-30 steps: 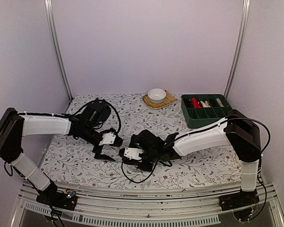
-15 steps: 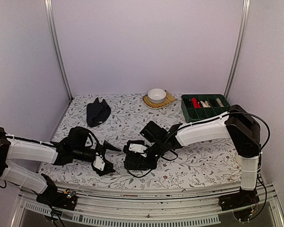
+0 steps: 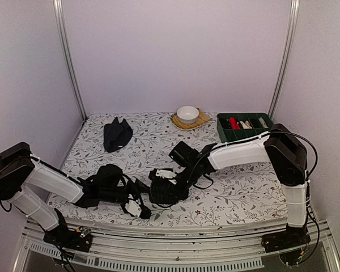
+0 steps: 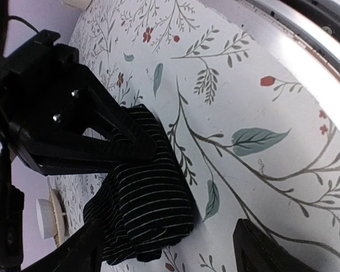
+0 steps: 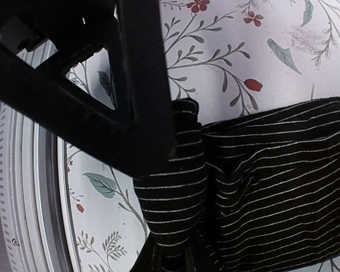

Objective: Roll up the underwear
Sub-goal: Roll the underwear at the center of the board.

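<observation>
Right gripper: clamped shut on a bunched end of the striped underwear, lower centre of the overhead view.
Left gripper: jaws apart, empty, low over the tabletop, just beside that cloth.
Second underwear: upper left, well apart, untouched.
Risk: the bundle looked loose. A tug or release could unfurl it, and an off-centre left grip might catch one layer only.

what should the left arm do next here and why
Probably ease the left pincer forward around the striped black cloth garment, then close: the right pincer pinches one end, while the left one's jaws stand wide, gripping nothing.
</observation>
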Motion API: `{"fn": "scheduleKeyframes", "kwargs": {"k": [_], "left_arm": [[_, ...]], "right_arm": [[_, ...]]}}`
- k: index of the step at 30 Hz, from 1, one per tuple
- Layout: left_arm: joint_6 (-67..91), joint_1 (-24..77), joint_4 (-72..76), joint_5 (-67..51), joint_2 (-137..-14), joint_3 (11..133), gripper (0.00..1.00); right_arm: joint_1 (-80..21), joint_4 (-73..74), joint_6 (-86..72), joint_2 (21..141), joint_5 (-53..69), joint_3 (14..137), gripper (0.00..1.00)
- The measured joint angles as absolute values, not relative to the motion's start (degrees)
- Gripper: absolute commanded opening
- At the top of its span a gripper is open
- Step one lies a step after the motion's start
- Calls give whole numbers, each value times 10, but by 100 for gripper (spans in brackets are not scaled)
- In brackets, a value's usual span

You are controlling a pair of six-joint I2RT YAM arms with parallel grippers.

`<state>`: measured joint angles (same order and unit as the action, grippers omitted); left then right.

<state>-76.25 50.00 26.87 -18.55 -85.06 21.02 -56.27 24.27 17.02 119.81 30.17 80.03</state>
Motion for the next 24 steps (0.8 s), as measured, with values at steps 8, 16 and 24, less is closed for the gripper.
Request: {"fn": "scheduleKeyframes", "kwargs": {"k": [8, 16, 24], "left_arm": [[-757, 523, 340, -109, -891, 210, 62], [-759, 541, 380, -65, -928, 207, 28], [-755, 544, 394, -43, -946, 208, 6]], "right_arm": [[-562, 272, 179, 1231, 329, 847, 12], [-562, 290, 185, 1245, 337, 870, 14], [-561, 295, 188, 1249, 337, 878, 36]]}}
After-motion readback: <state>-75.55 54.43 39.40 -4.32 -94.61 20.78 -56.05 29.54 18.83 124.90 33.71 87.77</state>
